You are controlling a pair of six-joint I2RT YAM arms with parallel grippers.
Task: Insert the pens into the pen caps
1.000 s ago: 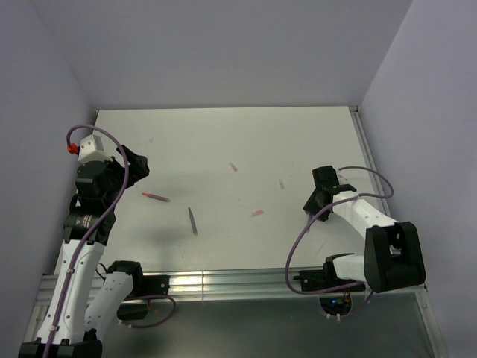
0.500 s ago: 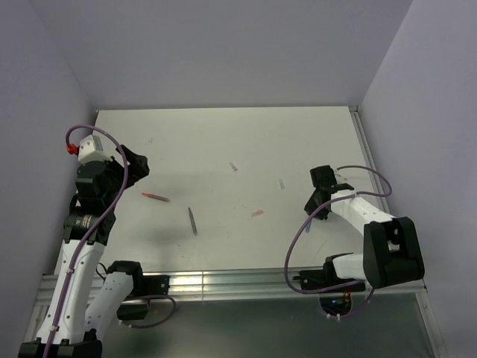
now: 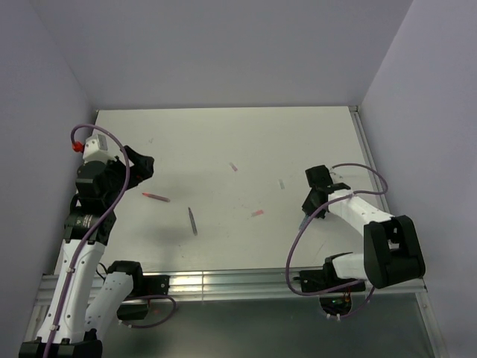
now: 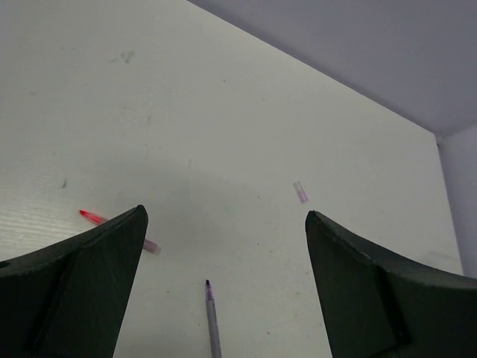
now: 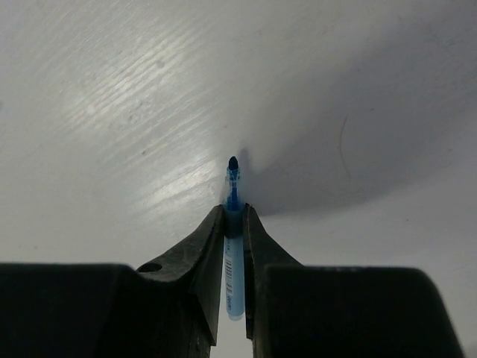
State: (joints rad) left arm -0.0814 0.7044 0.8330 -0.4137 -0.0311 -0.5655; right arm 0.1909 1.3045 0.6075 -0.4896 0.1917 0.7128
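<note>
1 blue pen [image 5: 234,261] pinched in R tool [image 5: 233,214], L tool [image 4: 225,215] wide

A pale, off-white worktop [image 3: 223,134] fills the middle of the scene, boxed in on three sides by plain lavender-grey walls: a back wall [image 3: 223,52] along its far edge, a left wall [image 3: 37,112] and a right wall [image 3: 432,112] that slant outward towards the top of the overhead view. A thin metal strip [image 3: 363,149] runs down the worktop's right edge from the far right corner. Along the near edge lies a ribbed aluminium rail [image 3: 223,283] that catches a bright glint of light, with a darker grey surface [image 3: 246,328] below it. The light is even and diffuse. A few faint smudges [image 3: 150,139] mark the worktop near its far left corner.
</note>
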